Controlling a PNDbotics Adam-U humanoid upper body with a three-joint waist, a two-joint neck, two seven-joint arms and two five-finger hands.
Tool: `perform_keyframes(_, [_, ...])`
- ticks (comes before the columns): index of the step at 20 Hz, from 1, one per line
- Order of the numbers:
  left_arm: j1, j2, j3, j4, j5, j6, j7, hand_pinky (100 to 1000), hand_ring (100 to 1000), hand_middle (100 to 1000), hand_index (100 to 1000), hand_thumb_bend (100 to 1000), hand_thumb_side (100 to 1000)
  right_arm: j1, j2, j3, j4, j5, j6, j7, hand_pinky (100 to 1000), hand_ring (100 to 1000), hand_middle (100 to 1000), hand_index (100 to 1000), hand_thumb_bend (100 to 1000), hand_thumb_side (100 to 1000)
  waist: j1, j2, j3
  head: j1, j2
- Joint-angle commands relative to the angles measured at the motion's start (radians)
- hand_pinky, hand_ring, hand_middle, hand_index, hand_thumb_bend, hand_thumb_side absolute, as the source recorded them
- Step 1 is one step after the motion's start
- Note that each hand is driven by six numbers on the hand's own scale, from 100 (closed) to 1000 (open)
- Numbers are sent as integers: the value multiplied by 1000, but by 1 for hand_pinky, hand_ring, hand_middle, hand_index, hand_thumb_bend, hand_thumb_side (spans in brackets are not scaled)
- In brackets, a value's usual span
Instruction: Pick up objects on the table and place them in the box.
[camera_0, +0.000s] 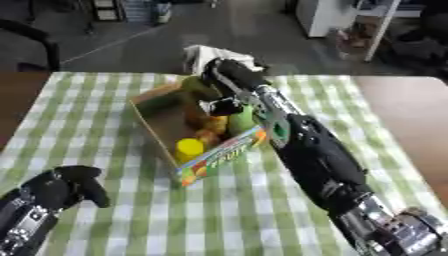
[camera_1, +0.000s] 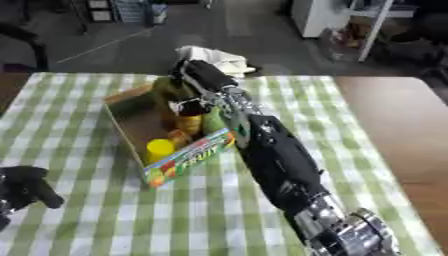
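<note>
My right arm (camera_0: 319, 160) is glossy black with silver joints; my left hand (camera_0: 66, 187) is black.

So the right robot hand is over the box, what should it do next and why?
Probably lower a little and let go. The right robot hand hangs over the box at its far end, seemingly with a green thing under it; fruit-like items already lie inside.

i count one box (camera_0: 206, 159), one yellow thing (camera_0: 189, 146), two orange things (camera_0: 216, 122) and two green things (camera_0: 241, 121) in it, and my two hands (camera_0: 229, 73).
</note>
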Motion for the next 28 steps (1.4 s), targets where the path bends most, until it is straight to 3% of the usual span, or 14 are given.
perform_keyframes(1, [-7,7,1,-18,-1,3,2,676,577,556,780,100,770,-6,-30,-27,-57,53,7,-7,837,794,854,970,100,251,2,-18,-7,8,0])
perform_keyframes(4, [-4,8,0,-18,-3,6,1,676,577,556,780,100,770,7,-35,-53,-86,45,3,-24,833,791,869,973,100,331,-1,-20,-14,13,0])
perform_keyframes(9, [-4,9,1,-18,-3,7,2,676,577,556,780,100,771,20,-45,-63,-115,-29,-26,4,851,802,882,978,100,356,-1,-22,-22,22,5])
perform_keyframes(11, [-1,9,2,-18,-4,7,3,677,577,556,779,100,771,31,-51,-63,-131,-59,-50,23,853,799,878,977,100,310,0,-23,-24,24,5])
perform_keyframes(12, [1,10,3,-18,-6,6,4,676,577,556,779,100,772,40,-56,-61,-148,-74,-63,28,850,794,872,975,100,360,0,-23,-27,26,8])
perform_keyframes(13, [2,11,3,-18,-7,7,4,677,578,556,779,100,773,52,-65,-61,-169,-90,-78,28,846,787,858,971,100,269,-1,-24,-31,31,10])
perform_keyframes(16, [8,12,4,-18,-11,11,6,677,578,557,779,100,778,110,-97,-67,-242,-138,-125,2,832,761,825,959,100,318,-5,-27,-46,45,10])
perform_keyframes(19, [12,16,7,-18,-16,11,7,678,580,560,780,100,777,178,-118,-89,-313,-181,-155,-38,792,702,753,925,100,435,-10,-29,-67,70,16])
perform_keyframes(23, [13,18,13,-18,-22,10,11,679,582,564,781,100,777,275,-115,-119,-407,-241,-143,-98,768,658,698,895,100,470,-18,-23,-90,105,10])
perform_keyframes(28, [9,16,17,-18,-27,2,13,680,588,571,786,100,777,393,-73,-143,-444,-314,-126,-139,747,633,665,882,100,529,-20,-12,-107,135,5])
